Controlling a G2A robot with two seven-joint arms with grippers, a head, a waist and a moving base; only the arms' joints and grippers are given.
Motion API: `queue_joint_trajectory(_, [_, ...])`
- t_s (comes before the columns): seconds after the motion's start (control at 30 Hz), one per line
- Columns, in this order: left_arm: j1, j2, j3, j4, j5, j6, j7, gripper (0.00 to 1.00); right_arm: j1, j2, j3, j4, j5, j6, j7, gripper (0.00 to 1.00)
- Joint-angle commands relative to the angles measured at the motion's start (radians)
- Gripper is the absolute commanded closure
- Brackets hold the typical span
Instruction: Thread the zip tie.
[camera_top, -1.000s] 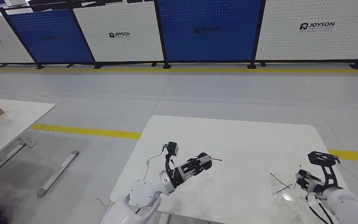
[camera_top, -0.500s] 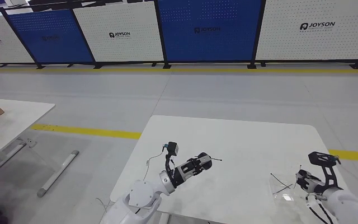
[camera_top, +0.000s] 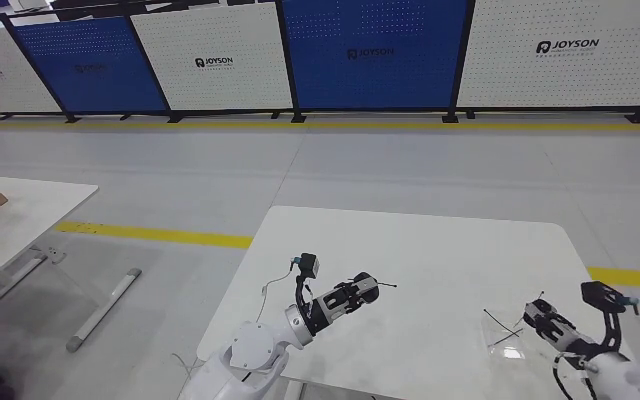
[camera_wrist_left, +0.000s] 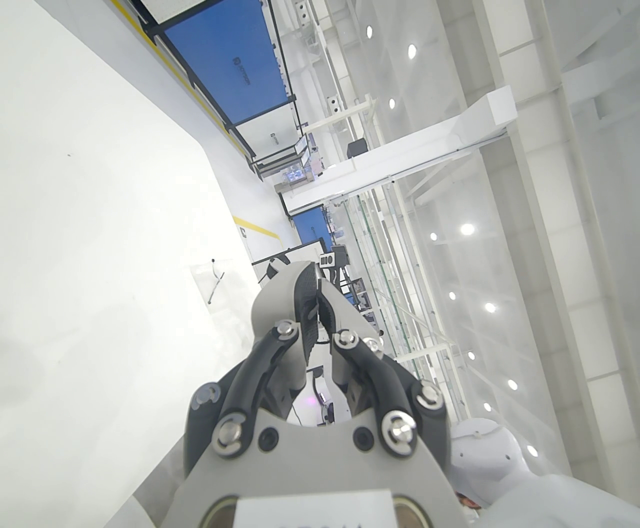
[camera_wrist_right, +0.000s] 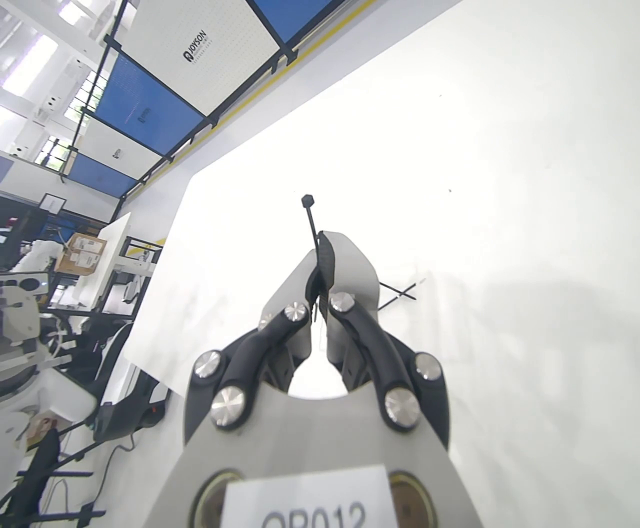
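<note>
Currently the right claw is pressed together on the zip tie. It pinches the strap just below the head, and the head end stands free past the fingertips, above the surface.

The left claw is also pressed shut. From the top view a thin black strand, the second tie, pokes out of it toward the right arm. The two claws are well apart.

Handling, as a judgement: the tie is very light, springy nylon, smooth and narrow. It will likely bend or swivel in the pinch if pushed end-on. A hold close to the working end keeps the free length short and stiff, so the present grip near the head looks suitable.

Nearby, a clear bag lies flat just beside the right claw, with loose ties crossed on it. They are low and should be no obstacle. Nothing stands between the claws.
</note>
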Motion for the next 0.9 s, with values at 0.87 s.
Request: queue_joint_trajectory(0.87, [0.0,0.0,0.001,0.0,0.001,0.001,0.002,1.0,-0.113,-0.021,-0.046,-0.098,0.115,0.023,-0.185,1.0])
